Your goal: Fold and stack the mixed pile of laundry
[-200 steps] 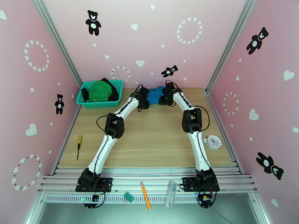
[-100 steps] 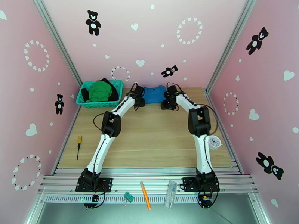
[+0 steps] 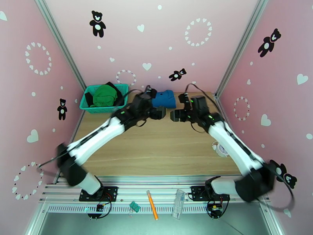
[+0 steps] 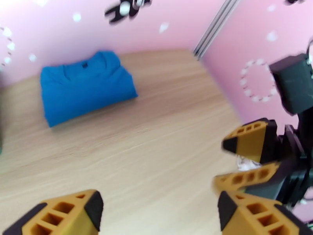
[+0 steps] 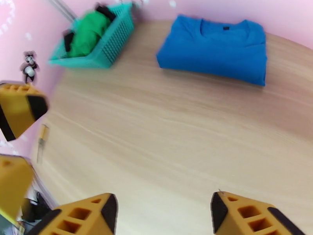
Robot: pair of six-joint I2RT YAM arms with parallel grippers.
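Over mid bench (image 3: pixel 156 149), read left gripper (image 4: pixel 160 206) and right gripper (image 5: pixel 161 210) as wide open, empty; beyond, locate folded blue shirt (image 3: pixel 164 99) at far edge, long axis left-right; far left, find green garment (image 3: pixel 104 95) and black garment (image 3: pixel 118 98) in basket (image 3: pixel 102 109), nearer left gripper.

Wooden table (image 3: pixel 156 145) with folded blue shirt (image 3: pixel 164 99), teal basket (image 3: pixel 102 110), screwdriver (image 3: pixel 82 153)
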